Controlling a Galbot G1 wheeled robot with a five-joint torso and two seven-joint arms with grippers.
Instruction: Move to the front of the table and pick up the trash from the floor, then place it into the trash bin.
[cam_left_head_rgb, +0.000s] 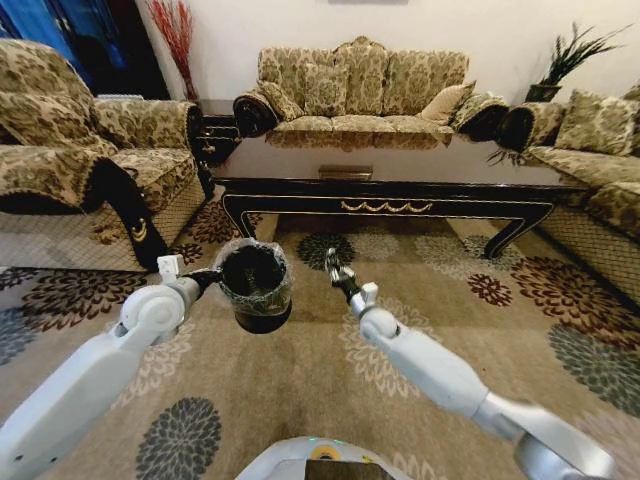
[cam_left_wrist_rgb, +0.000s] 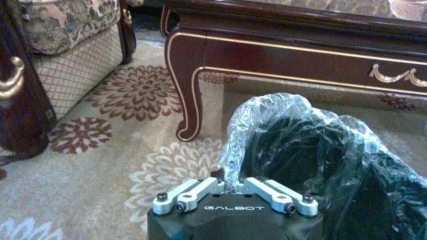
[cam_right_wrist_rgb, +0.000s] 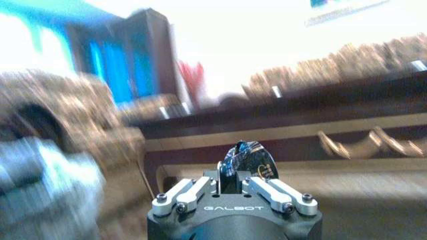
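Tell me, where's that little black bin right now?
In the head view the bin hangs off the carpet in the left gripper, left of centre, before the table.

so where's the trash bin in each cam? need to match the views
Head view: trash bin low centre-left above the carpet, at the left gripper, in front of the table.
Left wrist view: trash bin fills the lower right, its clear bag right at the fingers.
Right wrist view: pale blur at the left edge, possibly its bag; cannot confirm.
Shared landmark: the table's gold apron ornament.
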